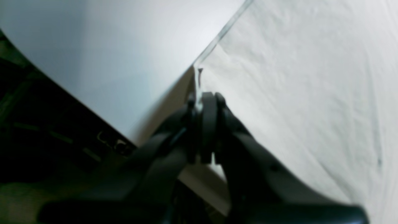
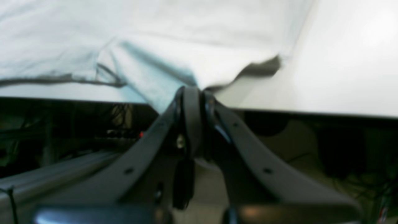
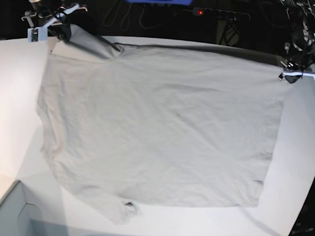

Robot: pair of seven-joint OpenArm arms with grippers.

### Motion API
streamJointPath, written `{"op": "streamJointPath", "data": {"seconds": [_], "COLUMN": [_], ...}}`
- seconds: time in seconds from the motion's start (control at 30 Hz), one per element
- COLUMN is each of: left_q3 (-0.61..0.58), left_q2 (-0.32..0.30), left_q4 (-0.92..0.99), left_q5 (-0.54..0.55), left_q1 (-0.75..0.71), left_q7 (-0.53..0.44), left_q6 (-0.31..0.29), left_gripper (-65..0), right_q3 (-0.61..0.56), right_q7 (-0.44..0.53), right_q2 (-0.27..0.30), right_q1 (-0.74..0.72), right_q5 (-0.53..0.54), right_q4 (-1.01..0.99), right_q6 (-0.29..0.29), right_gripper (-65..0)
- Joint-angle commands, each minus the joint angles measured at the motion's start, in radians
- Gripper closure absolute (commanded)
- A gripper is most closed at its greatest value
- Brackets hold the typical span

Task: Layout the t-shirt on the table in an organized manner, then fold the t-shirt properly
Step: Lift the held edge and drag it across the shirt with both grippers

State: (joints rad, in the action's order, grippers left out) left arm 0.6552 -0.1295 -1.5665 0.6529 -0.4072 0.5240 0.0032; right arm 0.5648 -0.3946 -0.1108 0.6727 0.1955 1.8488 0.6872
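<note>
White table (image 3: 12, 91) holds the t-shirt (image 3: 162, 123). Both jaws pinch its far corners; pull gently apart to flatten it.

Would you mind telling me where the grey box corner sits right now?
In the base view, the grey box corner sits at the bottom left on the table, beside the t-shirt.

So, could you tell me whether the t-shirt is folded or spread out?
Mostly spread: the t-shirt lies flat across the table, with both far corners pinched by the grippers.
</note>
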Motion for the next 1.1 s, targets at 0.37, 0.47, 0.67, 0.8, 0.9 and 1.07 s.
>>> {"op": "streamJointPath", "data": {"seconds": [0.37, 0.47, 0.67, 0.8, 0.9, 1.07], "left_q3": [0.054, 0.054, 0.048, 0.047, 0.047, 0.045], "left_q2": [-0.014, -0.014, -0.020, -0.025, -0.026, -0.040], "left_q4": [-0.030, -0.030, -0.024, -0.024, -0.021, -0.018], "left_q5": [0.003, 0.003, 0.002, -0.002, -0.008, -0.009], "left_q1": [-0.006, 0.001, 0.055, 0.100, 0.143, 0.201], "left_q7": [-0.026, -0.026, -0.026, -0.026, -0.026, -0.026], "left_q6": [-0.002, -0.002, -0.002, -0.002, -0.002, -0.002], "left_gripper": [0.0, 0.0, 0.0, 0.0, 0.0, 0.0], "right_q3": [0.050, 0.044, 0.044, 0.044, 0.044, 0.042], "right_q7": [0.030, 0.024, 0.024, 0.024, 0.024, 0.024], "right_q2": [-0.010, -0.010, -0.008, -0.008, -0.008, -0.008], "right_q1": [-0.026, -0.054, -0.179, -0.265, -0.331, -0.420], "right_q5": [0.012, 0.011, -0.049, -0.135, -0.186, -0.192], "right_q4": [0.084, 0.078, 0.019, -0.041, -0.059, -0.057], "right_q6": [0.011, 0.011, 0.011, 0.011, 0.011, 0.011], "right_gripper": [0.0, 0.0, 0.0, 0.0, 0.0, 0.0]}}
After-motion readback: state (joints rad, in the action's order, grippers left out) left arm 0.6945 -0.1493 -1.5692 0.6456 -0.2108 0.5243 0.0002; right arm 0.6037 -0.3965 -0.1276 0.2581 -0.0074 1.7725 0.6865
